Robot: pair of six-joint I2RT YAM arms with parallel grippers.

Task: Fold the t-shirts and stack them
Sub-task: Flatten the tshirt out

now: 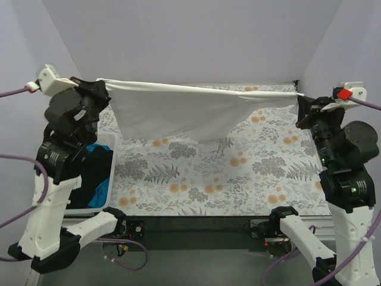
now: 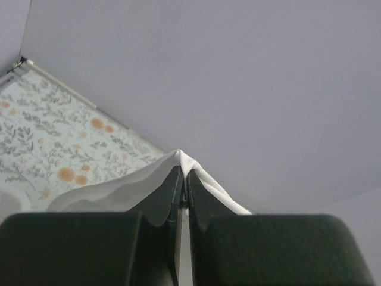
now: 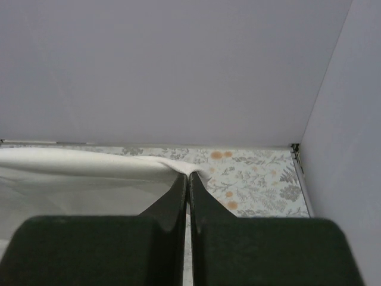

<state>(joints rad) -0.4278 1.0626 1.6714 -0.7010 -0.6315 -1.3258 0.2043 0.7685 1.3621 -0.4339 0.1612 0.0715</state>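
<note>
A white t-shirt (image 1: pixel 178 110) hangs stretched in the air across the back of the table, its top edge pulled taut from side to side. My left gripper (image 1: pixel 100 83) is shut on the shirt's left corner (image 2: pixel 181 159), raised high at the back left. At the back right, my right gripper (image 1: pixel 299 95) is shut on the other corner (image 3: pixel 189 170). The shirt's lower part sags toward the floral tablecloth (image 1: pixel 238 173). Black and bright blue t-shirts (image 1: pixel 98 176) lie bunched in the white basket (image 1: pixel 110 140) at the left.
The basket stands at the table's left edge under my left arm. Grey walls close in the back and both sides. A black rail (image 1: pixel 196 226) runs along the near edge between the arm bases.
</note>
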